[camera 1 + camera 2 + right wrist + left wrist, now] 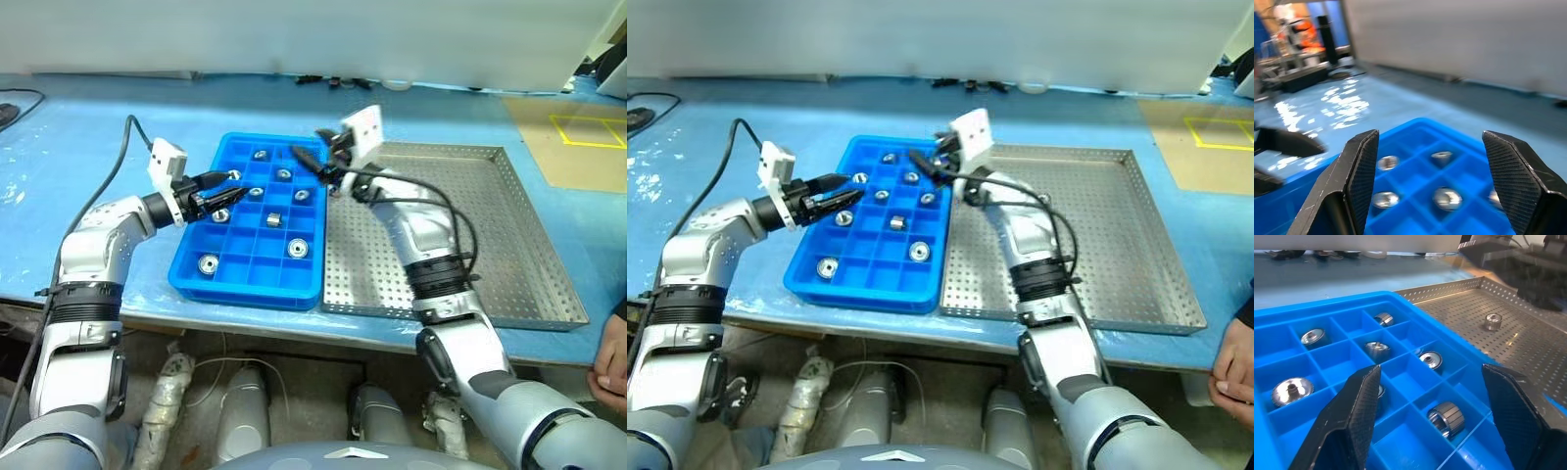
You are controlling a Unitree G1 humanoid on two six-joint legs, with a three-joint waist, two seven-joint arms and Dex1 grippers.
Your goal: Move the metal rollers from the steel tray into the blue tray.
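Broadly, the steel tray [509,245] lay on the right of the blue table [59,166], its perforated floor nearly bare, with the blue tray [235,279] touching its left rim. The metal rollers [297,249] sat one per compartment across the blue grid, about eight counted; one more roller [1492,321] was on the steel floor near the middle of its far half, seen from the left wrist.

Judged step: late in the transfer, between a drop-off and the next pick. The right gripper [315,162] hovered above the far-right edge of the blue tray, jaws spread wide, nothing between them. The next move likely calls for that arm to swing right and down to the lone roller in the steel tray, straddle it and close.

The left gripper [221,195] hung over the left side of the blue tray, pointing right, fingers [1354,409] apart and empty, just above the compartments without touching a roller.

A person's hand [612,357] rested at the near-right table edge.
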